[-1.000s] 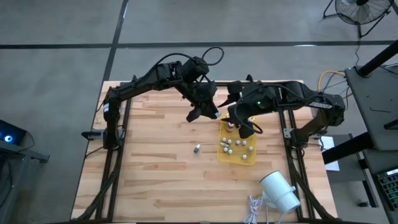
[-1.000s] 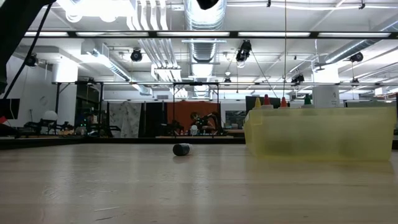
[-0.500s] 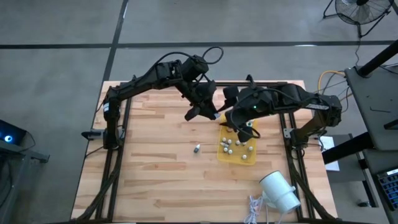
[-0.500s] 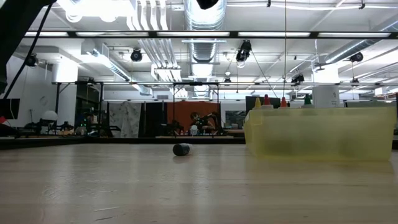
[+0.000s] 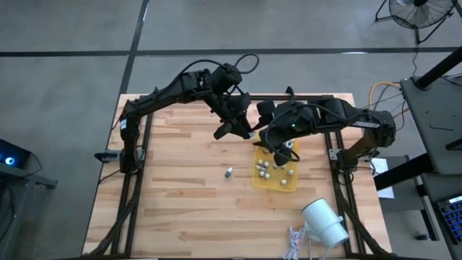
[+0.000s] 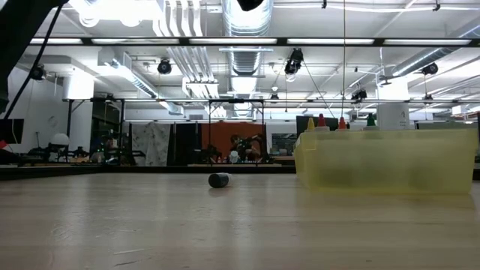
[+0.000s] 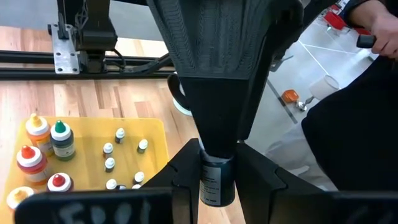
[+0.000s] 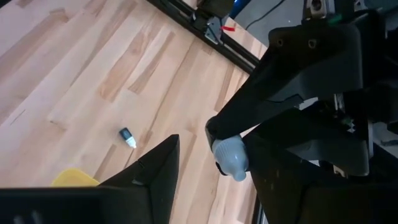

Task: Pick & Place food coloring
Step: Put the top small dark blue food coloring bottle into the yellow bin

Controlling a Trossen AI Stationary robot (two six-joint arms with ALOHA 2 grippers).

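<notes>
My left gripper hangs above the table just left of the yellow tray. It is shut on a small food coloring bottle with a dark labelled body and a pale end. My right gripper is open beside it, over the tray's far end, with its fingers standing about the bottle's free end. Thumb-sized bottles with orange, green and red tops stand in the tray among several tiny vials. One loose vial lies on its side on the table. My left gripper pinches the bottle's body between its two fingers. The bottle's pale end sticks out past the fingertips, and the bottle is lifted clear of the table. My right gripper is close about that end; whether it touches the bottle I cannot tell.
A big white cylinder lies near the table's front right corner, with a coiled cable beside it. In the low view the tray stands at the right and the loose vial at the middle. Bare wood lies to the left and near side.
My right gripper has barely moved and is still beside my left gripper and the bottle it holds. My left gripper has kept still.
</notes>
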